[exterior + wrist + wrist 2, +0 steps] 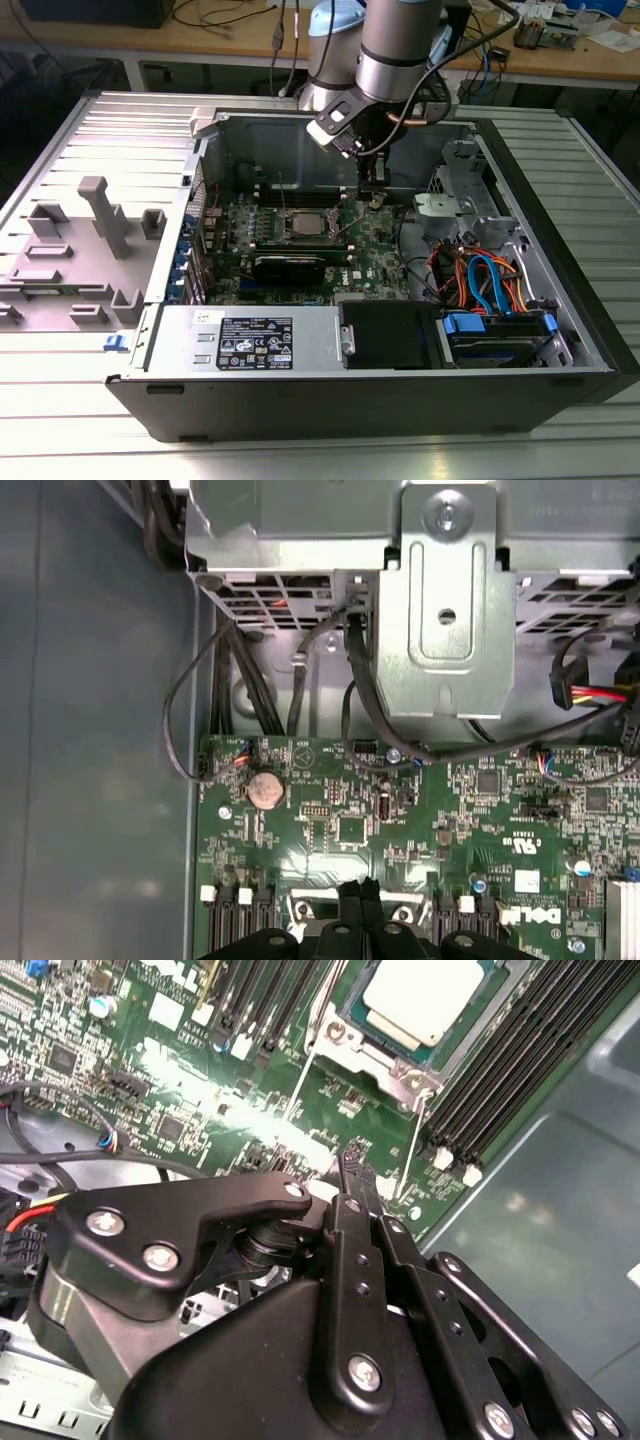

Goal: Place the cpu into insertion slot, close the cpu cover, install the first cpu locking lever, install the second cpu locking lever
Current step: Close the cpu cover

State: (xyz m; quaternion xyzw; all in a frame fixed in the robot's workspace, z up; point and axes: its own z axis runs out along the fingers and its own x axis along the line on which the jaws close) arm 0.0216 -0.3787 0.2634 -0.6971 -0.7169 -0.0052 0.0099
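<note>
The hand (375, 192), fingers pressed together and holding nothing, hangs low over the green motherboard (375, 255), just to the exterior view's right of the insertion slot (338, 1032), where the pale cpu (430, 995) lies seated.

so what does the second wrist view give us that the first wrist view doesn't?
Second wrist view: the cpu sitting in the insertion slot. First wrist view: a coin cell, a grey metal bracket and black cables past the board's edge. In both wrist views: the green motherboard, with the gripper shut over it.
</note>
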